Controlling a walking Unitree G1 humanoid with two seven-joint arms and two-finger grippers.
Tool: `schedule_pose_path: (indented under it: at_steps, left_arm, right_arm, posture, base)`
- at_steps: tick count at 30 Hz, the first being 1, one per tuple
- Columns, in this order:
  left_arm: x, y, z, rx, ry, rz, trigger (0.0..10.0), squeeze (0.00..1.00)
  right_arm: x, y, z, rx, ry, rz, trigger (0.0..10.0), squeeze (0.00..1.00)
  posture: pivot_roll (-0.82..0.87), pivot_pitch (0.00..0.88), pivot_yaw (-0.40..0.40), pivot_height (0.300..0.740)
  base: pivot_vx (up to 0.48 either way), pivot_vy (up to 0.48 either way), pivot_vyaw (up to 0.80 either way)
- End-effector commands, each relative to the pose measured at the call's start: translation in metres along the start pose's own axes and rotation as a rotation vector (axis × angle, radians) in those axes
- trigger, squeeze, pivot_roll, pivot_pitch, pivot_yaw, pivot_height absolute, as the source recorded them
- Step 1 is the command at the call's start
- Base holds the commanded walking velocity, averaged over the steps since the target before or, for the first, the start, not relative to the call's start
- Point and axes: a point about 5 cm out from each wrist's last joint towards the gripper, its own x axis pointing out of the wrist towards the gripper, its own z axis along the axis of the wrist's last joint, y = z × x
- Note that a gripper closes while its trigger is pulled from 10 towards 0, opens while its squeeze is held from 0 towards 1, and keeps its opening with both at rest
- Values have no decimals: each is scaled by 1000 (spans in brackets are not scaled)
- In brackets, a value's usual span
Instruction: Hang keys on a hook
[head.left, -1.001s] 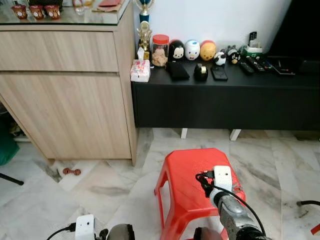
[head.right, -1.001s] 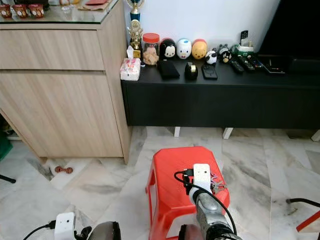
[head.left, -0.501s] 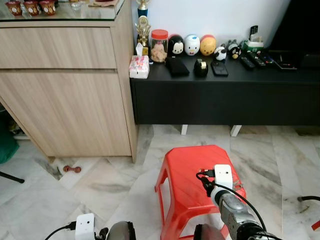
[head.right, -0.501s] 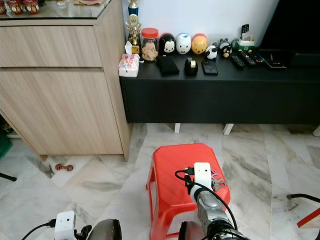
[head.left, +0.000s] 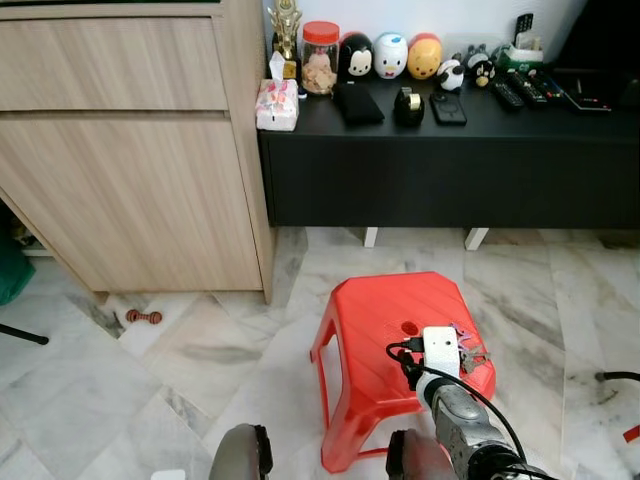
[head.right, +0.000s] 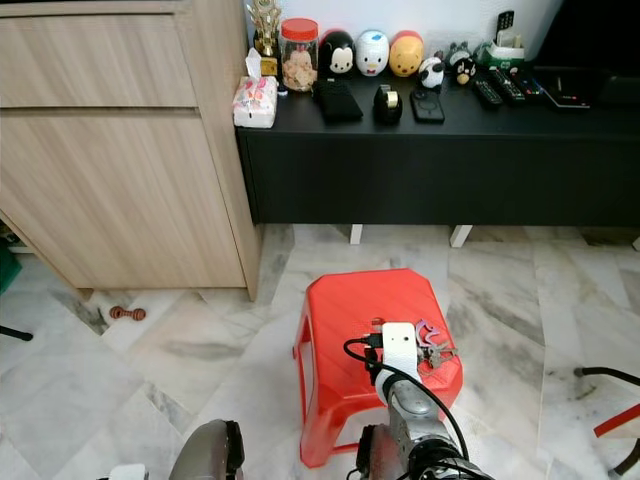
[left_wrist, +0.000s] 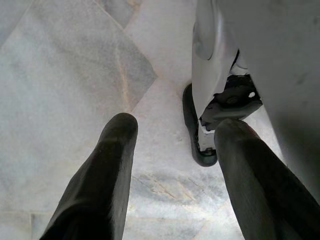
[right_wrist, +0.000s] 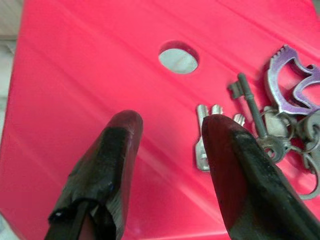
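A bunch of keys (right_wrist: 280, 125) with a purple bottle-opener fob lies on the top of a red plastic stool (head.left: 375, 340), near its right edge and beside the round hole (right_wrist: 178, 58). In the eye views the keys (head.left: 468, 350) sit just right of my right wrist. My right gripper (right_wrist: 172, 122) hovers open above the stool top, with its right finger (right_wrist: 235, 165) over the nearest keys and nothing held. My left gripper (left_wrist: 176, 125) hangs open over the marble floor beside my own leg.
A black low console (head.left: 450, 170) along the far wall carries plush toys, a jar, remotes and a phone. A tall wooden cabinet (head.left: 130, 180) stands at the left. A small red toy (head.left: 143, 317) lies on the marble floor, and a black furniture leg at the right.
The head camera has tipped downward and closer, so the stool sits higher in view. The keys and the stool's hole now show past my right wrist. My left wrist dropped below the frame.
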Motion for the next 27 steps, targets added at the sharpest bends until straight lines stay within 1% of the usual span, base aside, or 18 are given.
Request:
schedule_pose_path:
  at_steps: [1, 4, 6, 7, 10, 13, 18, 21, 27]
  left_arm:
    - [-2, 0, -7, 12, 22, -5, 10000, 0]
    - [-3, 0, -8, 11, 22, -7, 10000, 0]
    - [-3, -1, -9, 12, 22, -9, 10000, 0]
    - [-3, -2, -9, 12, 18, -11, 10000, 0]
    - [-3, -2, -7, 14, 10, -11, 10000, 0]
    - [-2, -2, -7, 15, 9, -11, 10000, 0]
    - [0, -3, 1, 16, -16, -14, 10000, 0]
    - [2, -5, 6, 20, -37, -21, 10000, 0]
    - [3, -7, 12, 24, -56, -27, 10000, 0]
  right_arm:
    - [0, -1, 1, 16, -13, -8, 10000, 0]
    - [0, -2, 2, 21, -18, -15, 10000, 0]
    - [0, -9, 5, 44, -37, -56, 10000, 0]
    - [-1, -14, 7, 70, -49, -81, 10000, 0]
    - [-1, -16, 6, 71, -50, -80, 10000, 0]
    - [-1, -16, 6, 71, -50, -80, 10000, 0]
    - [-3, -17, 3, 79, -54, -85, 10000, 0]
    - [-3, -14, 0, 85, -47, -78, 10000, 0]
    - [-4, -10, -6, 76, -29, -74, 10000, 0]
  posture:
    - [75, 158, -47, 612]
    - [76, 162, -45, 612]
    - [75, 162, -43, 612]
    - [73, 161, -41, 612]
    - [73, 159, -41, 612]
    - [73, 158, -41, 612]
    - [69, 153, -39, 612]
    - [66, 148, -38, 612]
    - [63, 143, -37, 612]
  base:
    - [0, 0, 0]
    - [0, 0, 0]
    - [0, 0, 0]
    - [0, 0, 0]
    - [0, 0, 0]
    - [0, 0, 0]
    - [0, 0, 0]
    - [0, 0, 0]
    - [0, 0, 0]
